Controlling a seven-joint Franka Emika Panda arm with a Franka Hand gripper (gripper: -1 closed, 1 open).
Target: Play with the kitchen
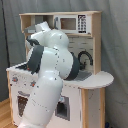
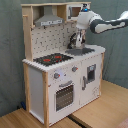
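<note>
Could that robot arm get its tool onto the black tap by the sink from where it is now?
Probably yes. In the second exterior view the tool is by the sink, with the faucet just to its left, and nothing visible between them.

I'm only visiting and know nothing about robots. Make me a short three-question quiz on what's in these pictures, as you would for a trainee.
1. True or false: in the second exterior view, the red-ringed hob sits on the side of the counter away from the sink.
2. Which lies directly below the hob? A) oven door B) microwave C) faucet
3. Fill in: in the second exterior view the robot arm reaches in from the picture's ____ side.

Key
1. True; the hob is on the second exterior view's left, the sink on its right.
2. A
3. Right; it reaches in high, near the toy kitchen's upper shelf.
</note>
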